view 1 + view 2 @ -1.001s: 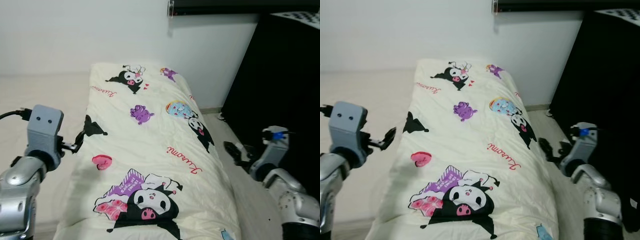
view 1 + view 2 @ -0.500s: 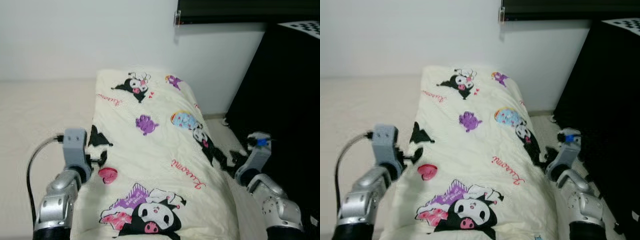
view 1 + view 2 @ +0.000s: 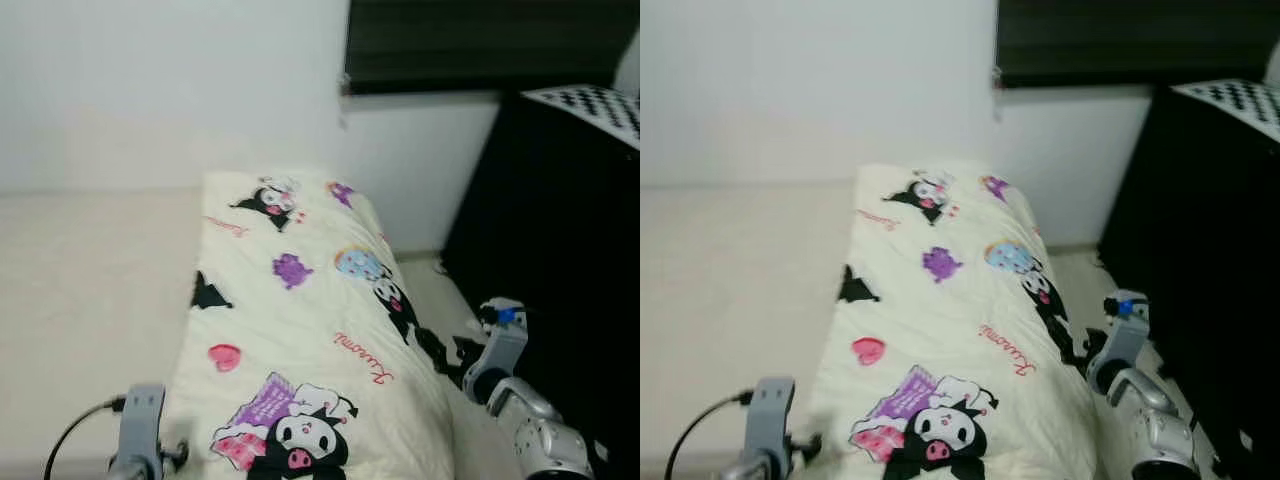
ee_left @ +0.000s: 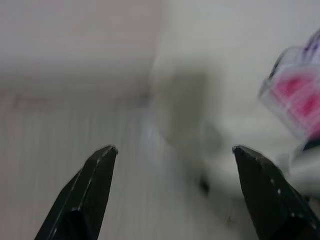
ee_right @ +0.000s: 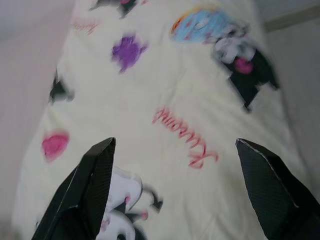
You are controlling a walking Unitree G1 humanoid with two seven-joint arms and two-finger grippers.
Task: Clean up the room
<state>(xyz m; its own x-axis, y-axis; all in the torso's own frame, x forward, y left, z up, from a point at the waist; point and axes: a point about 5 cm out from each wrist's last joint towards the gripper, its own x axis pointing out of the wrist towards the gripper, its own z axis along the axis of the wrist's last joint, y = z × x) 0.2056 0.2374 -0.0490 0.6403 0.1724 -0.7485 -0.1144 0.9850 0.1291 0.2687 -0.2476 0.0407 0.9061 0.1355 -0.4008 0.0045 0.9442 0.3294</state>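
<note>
Left gripper (image 4: 175,150), fingers apart and empty, hangs low at the near left corner of the bed (image 3: 100,300), having dropped from the raised position it held a second ago beside the quilt's left edge. Right gripper (image 5: 175,142), likewise spread and holding nothing, is raised above the quilt's right edge near the dark cabinet (image 3: 560,250), moved up a little and in towards the quilt. The cartoon-printed quilt (image 3: 300,330) lies smoothed along the right side of the bed, running from the near edge to the far wall (image 3: 170,90). The left arm withdrawn and the view lifted suggest the spreading step is finished and the robot is moving on.
</note>
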